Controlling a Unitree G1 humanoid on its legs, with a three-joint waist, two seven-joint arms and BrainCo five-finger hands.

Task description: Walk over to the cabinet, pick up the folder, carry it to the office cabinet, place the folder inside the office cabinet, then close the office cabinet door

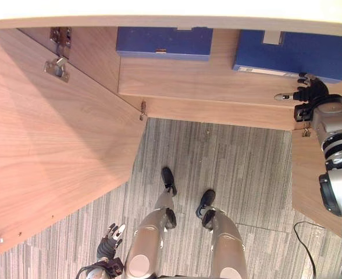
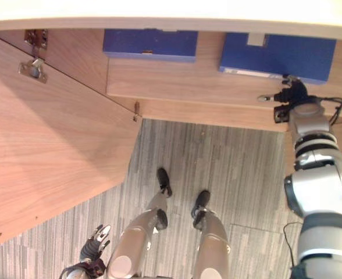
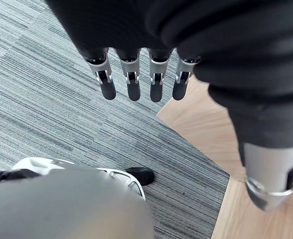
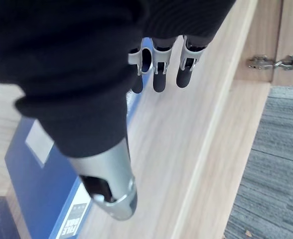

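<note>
Two blue folders lie flat on the wooden shelf (image 1: 206, 81) inside the open office cabinet: one on the right (image 1: 293, 53) and one further left (image 1: 164, 42). My right hand (image 1: 310, 90) hovers at the front edge of the right folder (image 4: 42, 174), near its right corner. Its fingers (image 4: 159, 74) are straight and hold nothing; I cannot tell whether they touch the folder. My left hand (image 1: 110, 241) hangs low by my side over the carpet, its fingers (image 3: 131, 84) straight and empty.
The cabinet's left door (image 1: 49, 145) stands wide open and takes up the left of the view, with a metal hinge (image 1: 57, 67) near its top. The right door (image 1: 313, 174) stands open beside my right arm. Grey striped carpet (image 1: 229, 168) covers the floor.
</note>
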